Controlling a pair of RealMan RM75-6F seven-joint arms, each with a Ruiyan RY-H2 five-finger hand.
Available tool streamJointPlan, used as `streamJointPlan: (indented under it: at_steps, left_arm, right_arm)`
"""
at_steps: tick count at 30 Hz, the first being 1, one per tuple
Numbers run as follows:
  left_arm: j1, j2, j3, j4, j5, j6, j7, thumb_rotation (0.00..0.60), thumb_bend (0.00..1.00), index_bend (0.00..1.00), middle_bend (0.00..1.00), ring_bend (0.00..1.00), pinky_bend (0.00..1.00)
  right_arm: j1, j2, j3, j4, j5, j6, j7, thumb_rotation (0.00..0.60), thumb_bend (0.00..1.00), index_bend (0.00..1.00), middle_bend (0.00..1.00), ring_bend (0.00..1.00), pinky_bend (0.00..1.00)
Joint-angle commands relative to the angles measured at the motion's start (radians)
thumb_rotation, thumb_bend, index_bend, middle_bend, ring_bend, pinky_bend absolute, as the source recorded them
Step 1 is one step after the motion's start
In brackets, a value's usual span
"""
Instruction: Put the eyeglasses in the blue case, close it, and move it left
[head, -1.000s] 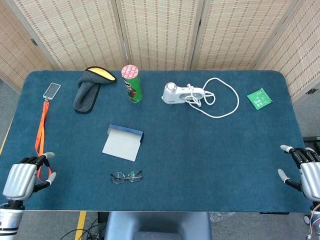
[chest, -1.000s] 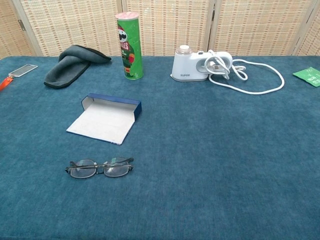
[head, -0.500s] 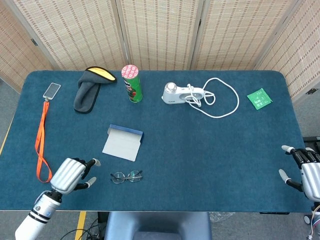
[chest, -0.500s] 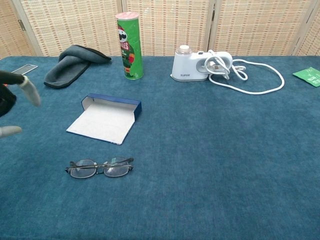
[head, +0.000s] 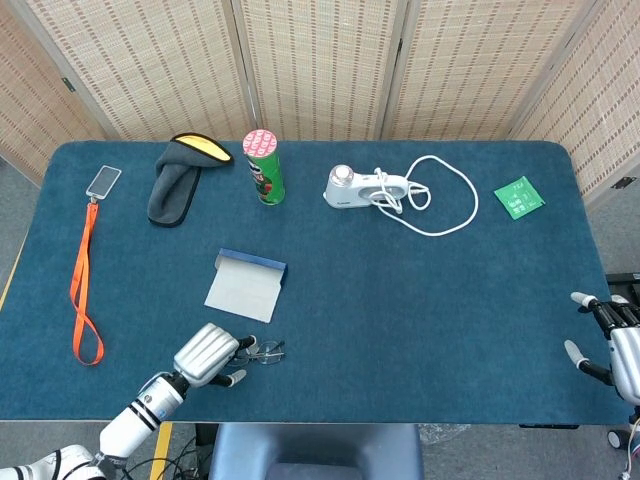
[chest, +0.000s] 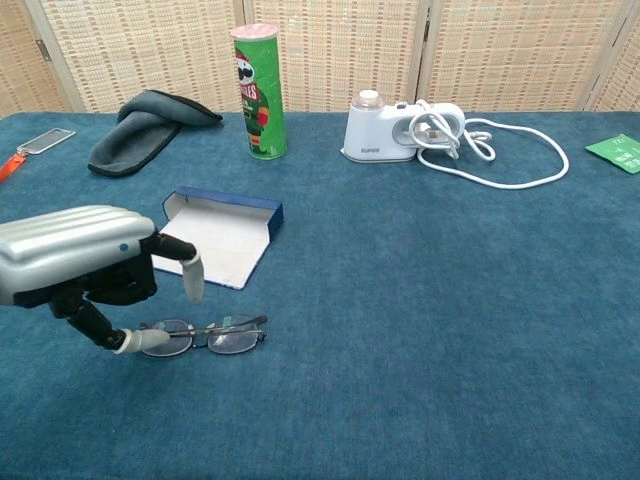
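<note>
reaching left hand (head: 207, 354) now at eyeglasses (chest: 215, 334)

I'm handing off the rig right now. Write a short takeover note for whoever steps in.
Left hand: open, at the eyeglasses, one fingertip at the left lens; no grasp yet.
Right hand: open, idle at the table's right edge.
Blue case: open, flap flat, just behind the eyeglasses.
Done: nothing yet.
Left: pick up the eyeglasses, put them in the case, close it, move it left.
</note>
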Motion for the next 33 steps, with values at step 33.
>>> streamJointPlan:
  at_steps: [33]
  left_arm:
    - [-0.093, -0.140, -0.013, 0.095, -0.316, -0.059, 0.178, 0.600, 0.40, 0.50, 1.00, 0.93, 0.97]
  right_arm:
    - [-0.008, 0.000, 0.001, 0.025, 0.007, -0.002, 0.030, 0.600, 0.27, 0.25, 0.38, 0.35, 0.26]
